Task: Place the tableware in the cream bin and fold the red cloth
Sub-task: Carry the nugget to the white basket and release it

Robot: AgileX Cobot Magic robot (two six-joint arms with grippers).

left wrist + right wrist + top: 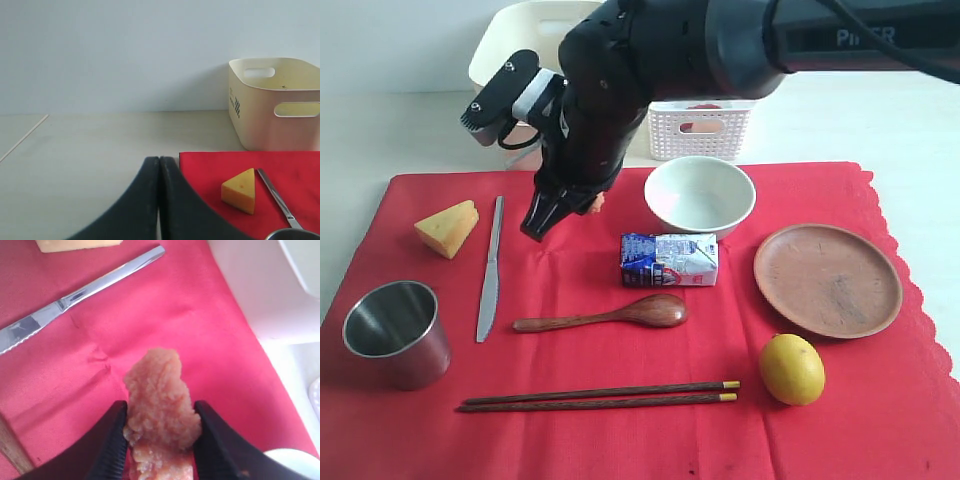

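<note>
From the exterior camera, my right hand (pixel 542 222) hangs low over the large red scalloped cloth (pixel 620 360). The silver table knife (pixel 490 268) is at its nine o'clock and the pale green bowl (pixel 700 195) at three. The tall cream plastic bin (pixel 525 35) stands at twelve, behind my arm.

From the left wrist, my left hand (pixel 159 200) is closed, fingers touching and empty, parked off the cloth's edge, I judge to stay clear.

From the right wrist, my right hand clamps a rough pinkish-brown food piece (pixel 157 395) between half-spread fingers. I judge that food must go before the cloth can be folded.
</note>
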